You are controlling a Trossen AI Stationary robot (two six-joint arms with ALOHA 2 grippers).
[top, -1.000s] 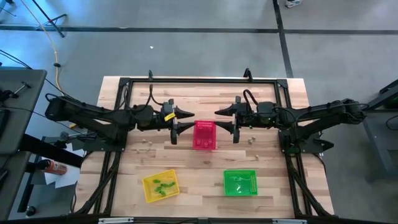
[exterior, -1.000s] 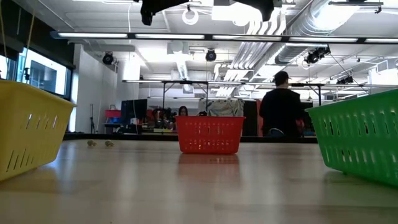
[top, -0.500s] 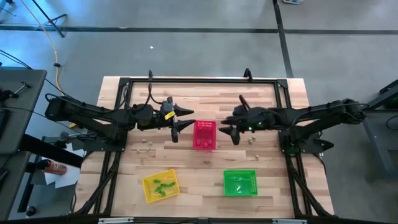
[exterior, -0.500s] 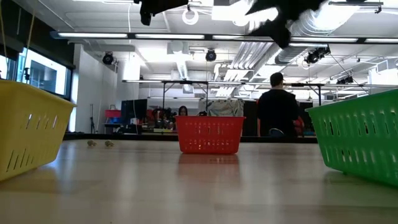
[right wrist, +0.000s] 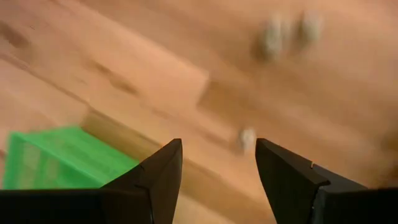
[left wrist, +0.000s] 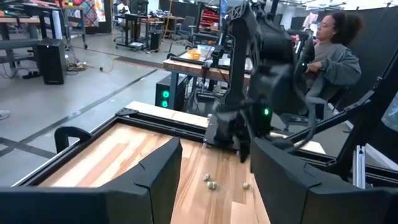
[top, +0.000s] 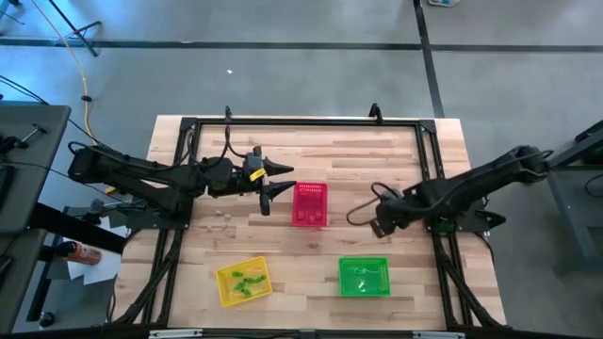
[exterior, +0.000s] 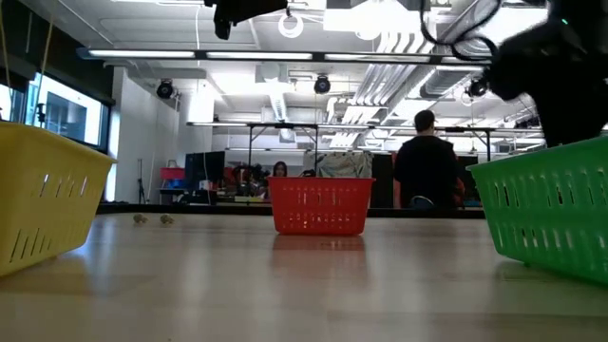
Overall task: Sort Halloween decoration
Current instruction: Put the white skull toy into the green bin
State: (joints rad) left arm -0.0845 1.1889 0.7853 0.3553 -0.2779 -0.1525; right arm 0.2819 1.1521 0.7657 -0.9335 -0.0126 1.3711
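Note:
Three pale whitish Halloween trinkets (right wrist: 247,140) lie on the wood below my right gripper (right wrist: 217,152). It points down at the table, open, right of the pink-red basket (top: 310,204) and above the green basket's (top: 364,277) far side. A few more pale trinkets (exterior: 141,218) lie left of the pink-red basket. Green trinkets (top: 243,281) sit in the yellow basket (top: 226,292). My left gripper (top: 280,186) hovers level and open, high over the table, just left of the pink-red basket. Its wrist view shows pale trinkets (left wrist: 210,182) under my right arm.
The three mesh baskets stand on the wooden table (top: 396,151), the yellow and green ones near its front edge. A black frame runs around the table top. In the low view a person (exterior: 425,161) stands in the room beyond, and in my left wrist view another person (left wrist: 333,53) sits behind my right arm.
My right gripper has swung away from the pink-red basket toward the table's right and near edge and has sunk. It has tipped from level to pointing down and rolled about its own line, staying open.

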